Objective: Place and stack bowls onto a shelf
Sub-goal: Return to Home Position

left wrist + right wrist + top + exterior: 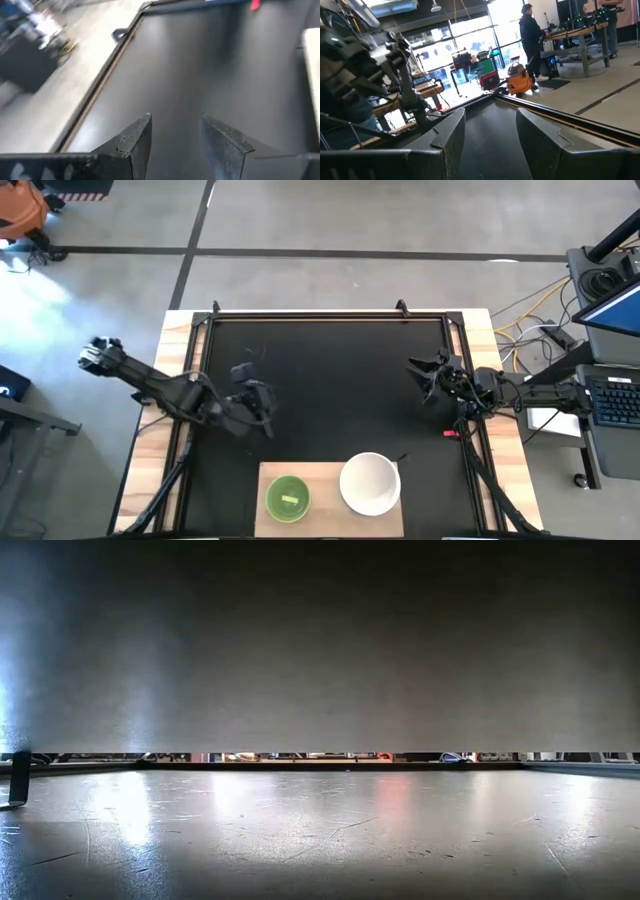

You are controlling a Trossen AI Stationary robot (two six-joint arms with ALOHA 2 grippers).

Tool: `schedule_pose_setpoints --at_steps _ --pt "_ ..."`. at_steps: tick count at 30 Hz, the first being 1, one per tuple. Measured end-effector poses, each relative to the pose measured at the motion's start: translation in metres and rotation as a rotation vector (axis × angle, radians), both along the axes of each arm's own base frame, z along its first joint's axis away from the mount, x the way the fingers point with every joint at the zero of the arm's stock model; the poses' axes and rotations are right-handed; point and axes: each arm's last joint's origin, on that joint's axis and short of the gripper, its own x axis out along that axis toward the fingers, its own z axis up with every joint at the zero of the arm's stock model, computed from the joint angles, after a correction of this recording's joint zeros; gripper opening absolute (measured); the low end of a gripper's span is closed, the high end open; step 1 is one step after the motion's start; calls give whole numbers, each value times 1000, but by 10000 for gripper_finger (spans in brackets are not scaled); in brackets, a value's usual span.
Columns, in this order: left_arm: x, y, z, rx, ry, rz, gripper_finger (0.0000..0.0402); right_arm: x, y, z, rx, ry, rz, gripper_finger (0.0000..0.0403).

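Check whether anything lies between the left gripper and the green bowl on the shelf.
Nothing visible does. Only black mat separates the left gripper from the green bowl on the shelf; the white bowl sits off to one side.

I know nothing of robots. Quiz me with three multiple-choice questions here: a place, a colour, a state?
1. Where is the wooden shelf in the high view?
A. bottom centre
B. top right corner
C. top left corner

2. Which bowls show on it from above?
A. red and teal
B. a yellow-green bowl and a white bowl
C. two grey

3. The left tool and right tool are:
A. open and empty
B. shut on bowls
C. touching each other

Answers:
1 A, the board lies there.
2 B, those two tops show.
3 A, each wrist view shows an empty gap.
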Motion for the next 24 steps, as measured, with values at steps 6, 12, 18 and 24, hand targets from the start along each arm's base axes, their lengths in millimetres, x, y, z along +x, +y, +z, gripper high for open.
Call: schedule_pose_setpoints --at_steps 6,12,18,24 --pt "-29 28 -33 -24 -178 -93 149 0 0 0 0 0 0 166" --pt "-52 54 -62 -33 -422 -155 149 0 0 0 0 0 0 166" --pt "-71 71 -89 37 -579 -145 149 0 0 0 0 0 0 166" --pt "-87 85 -108 91 -665 -64 149 0 0 0 0 0 0 166"
